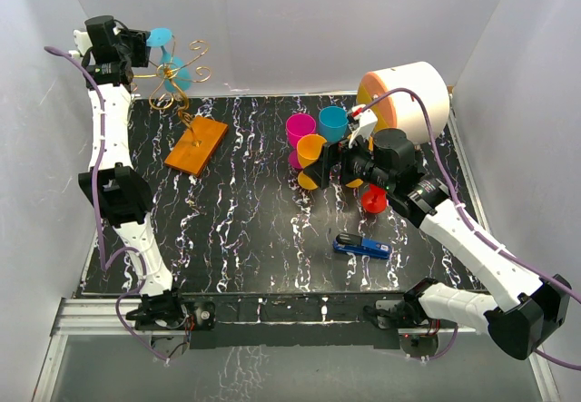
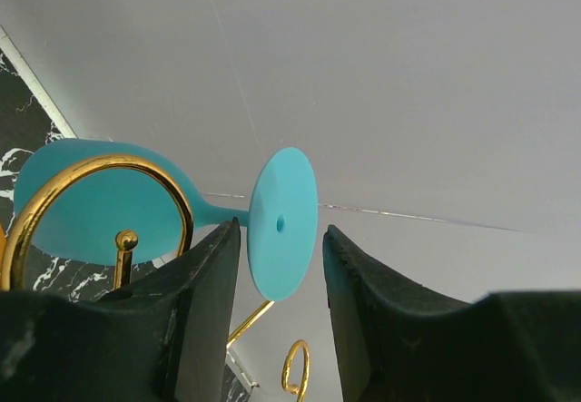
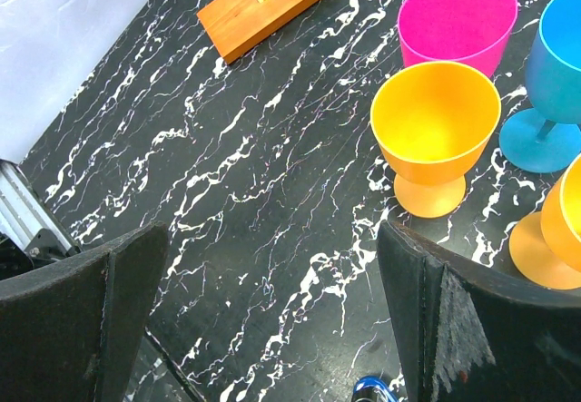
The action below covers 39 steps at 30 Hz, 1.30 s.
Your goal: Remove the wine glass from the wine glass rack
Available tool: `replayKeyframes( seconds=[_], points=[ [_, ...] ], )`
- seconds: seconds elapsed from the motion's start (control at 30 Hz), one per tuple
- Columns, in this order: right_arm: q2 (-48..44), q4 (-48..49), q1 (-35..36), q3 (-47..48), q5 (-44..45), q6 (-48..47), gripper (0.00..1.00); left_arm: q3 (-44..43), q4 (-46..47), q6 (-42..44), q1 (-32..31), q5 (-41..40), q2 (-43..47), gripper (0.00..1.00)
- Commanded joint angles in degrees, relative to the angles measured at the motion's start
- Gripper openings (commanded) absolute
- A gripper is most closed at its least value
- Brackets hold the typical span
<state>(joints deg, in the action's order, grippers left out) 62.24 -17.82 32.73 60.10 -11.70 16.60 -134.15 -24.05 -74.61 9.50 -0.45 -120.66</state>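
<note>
A teal wine glass [image 1: 174,68] hangs upside down on the gold wire wine glass rack [image 1: 179,93], which stands on an orange base [image 1: 196,144] at the back left. My left gripper [image 1: 145,48] is raised at the glass's foot. In the left wrist view the round teal foot [image 2: 283,223] sits between my open fingers [image 2: 213,284] with a gap on each side. The bowl [image 2: 100,211] lies behind a gold loop [image 2: 174,191]. My right gripper [image 1: 331,161] is open and empty over the table, by the cups [image 3: 272,239].
Pink [image 1: 300,130], blue [image 1: 332,122] and orange [image 1: 311,152] cups stand mid-right, also seen in the right wrist view: orange [image 3: 436,130], pink [image 3: 458,16]. A red cup [image 1: 373,200], a blue tool [image 1: 361,246] and a large white roll [image 1: 408,93] are on the right.
</note>
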Motion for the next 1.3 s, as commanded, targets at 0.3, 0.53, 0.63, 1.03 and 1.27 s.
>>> replayKeyframes(
  seconds=[0.3, 0.53, 0.63, 1.03, 1.27],
  points=[
    [-1.79, 3.15, -0.12, -0.39, 1.04, -0.48, 0.98, -1.58, 0.81, 0.18, -0.79, -1.37, -1.40, 0.38],
    [-2.01, 2.97, -0.12, -0.40, 1.42, -0.60, 0.98, -1.37, 1.66, 0.42, -0.88, -1.56, -0.93, 0.25],
    [-1.95, 2.98, -0.17, -0.24, 1.34, -0.61, 0.98, 0.07, 3.29, 0.28, -0.86, -1.52, 0.16, 0.21],
    [-2.03, 2.98, -0.12, -0.30, 1.11, -0.46, 0.98, 0.18, 3.68, 0.62, -0.86, -2.09, 1.23, 0.09],
    [-2.18, 2.80, -0.12, -0.09, 0.90, -0.47, 0.98, 1.28, 5.30, 0.02, -0.80, -1.48, 1.98, 0.03]
  ],
)
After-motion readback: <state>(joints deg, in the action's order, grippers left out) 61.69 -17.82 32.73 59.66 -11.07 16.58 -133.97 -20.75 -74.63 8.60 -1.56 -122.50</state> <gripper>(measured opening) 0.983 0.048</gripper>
